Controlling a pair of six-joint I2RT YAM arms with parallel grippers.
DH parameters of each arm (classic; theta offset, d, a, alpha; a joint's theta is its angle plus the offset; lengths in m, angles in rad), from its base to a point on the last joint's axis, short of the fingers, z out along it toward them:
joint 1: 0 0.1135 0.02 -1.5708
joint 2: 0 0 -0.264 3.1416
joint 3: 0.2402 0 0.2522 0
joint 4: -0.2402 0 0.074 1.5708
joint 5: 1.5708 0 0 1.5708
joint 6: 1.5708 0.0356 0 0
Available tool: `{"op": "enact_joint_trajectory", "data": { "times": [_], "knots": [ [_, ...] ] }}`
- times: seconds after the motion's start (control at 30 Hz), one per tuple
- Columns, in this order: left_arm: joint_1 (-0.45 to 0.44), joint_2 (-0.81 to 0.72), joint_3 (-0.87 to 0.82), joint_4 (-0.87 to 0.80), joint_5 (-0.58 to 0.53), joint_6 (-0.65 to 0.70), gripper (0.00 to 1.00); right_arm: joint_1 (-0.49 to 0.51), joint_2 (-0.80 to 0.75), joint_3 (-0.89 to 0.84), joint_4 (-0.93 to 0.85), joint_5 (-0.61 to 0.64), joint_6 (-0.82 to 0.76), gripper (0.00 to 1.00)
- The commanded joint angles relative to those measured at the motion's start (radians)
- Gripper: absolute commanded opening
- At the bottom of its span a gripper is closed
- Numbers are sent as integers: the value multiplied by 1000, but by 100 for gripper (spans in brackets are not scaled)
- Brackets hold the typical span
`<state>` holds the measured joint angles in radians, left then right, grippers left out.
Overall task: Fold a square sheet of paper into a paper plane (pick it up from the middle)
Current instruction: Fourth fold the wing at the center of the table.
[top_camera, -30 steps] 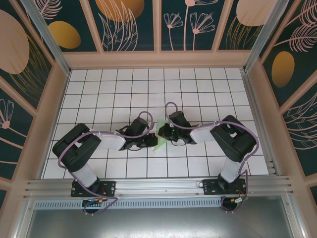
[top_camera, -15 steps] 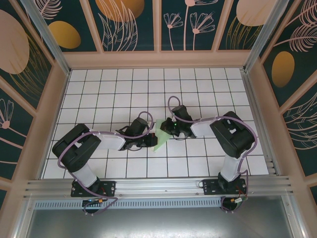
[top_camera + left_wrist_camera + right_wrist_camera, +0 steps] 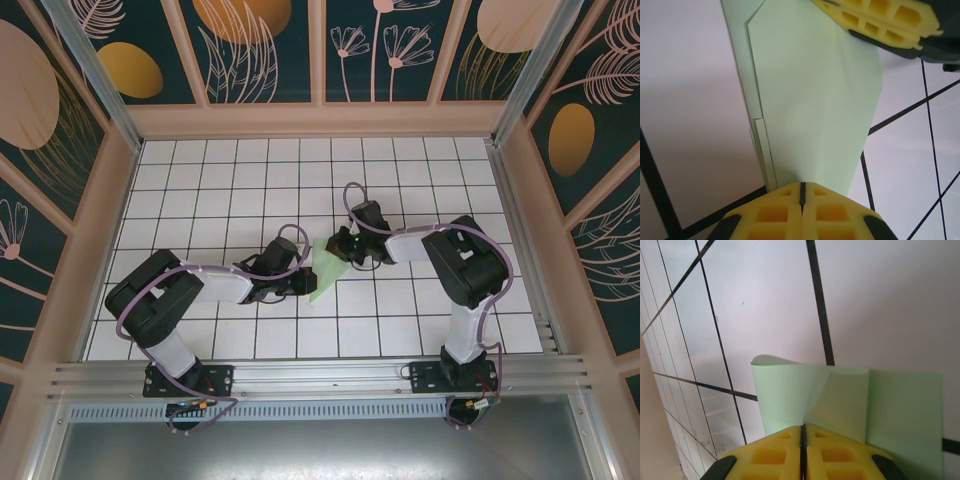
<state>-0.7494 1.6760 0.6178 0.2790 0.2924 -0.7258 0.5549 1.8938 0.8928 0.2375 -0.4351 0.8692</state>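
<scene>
I see my left end effector (image 3: 801, 191) clenched on the paper plane's (image 3: 325, 272) 8 o'clock edge, mid-bench (image 3: 200, 190); its wrist camera reveals stacked fold layers. My right end effector (image 3: 802, 432) pinches the 1 o'clock end, which its camera shows curling.

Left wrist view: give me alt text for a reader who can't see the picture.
A partly folded pale green paper plane lies on the white gridded table, its near end pinched by the left gripper, yellow fingers closed, at the bottom edge. The right gripper, also yellow, meets its far end at top right.
</scene>
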Motion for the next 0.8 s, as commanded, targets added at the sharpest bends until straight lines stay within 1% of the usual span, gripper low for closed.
{"op": "enact_joint_trajectory", "data": {
  "times": [0.0,0.43,0.6,0.77],
  "knots": [
    [7,52,-69,-265,-88,29,2,-66,59,22,-14,153,-49,12],
    [6,47,-77,-266,-92,32,2,-125,98,103,-48,157,-60,13],
    [7,44,-84,-272,-95,38,1,-138,115,146,-75,153,-90,13],
    [6,44,-90,-268,-93,35,2,-142,85,172,-98,141,-111,13]
  ]
}}
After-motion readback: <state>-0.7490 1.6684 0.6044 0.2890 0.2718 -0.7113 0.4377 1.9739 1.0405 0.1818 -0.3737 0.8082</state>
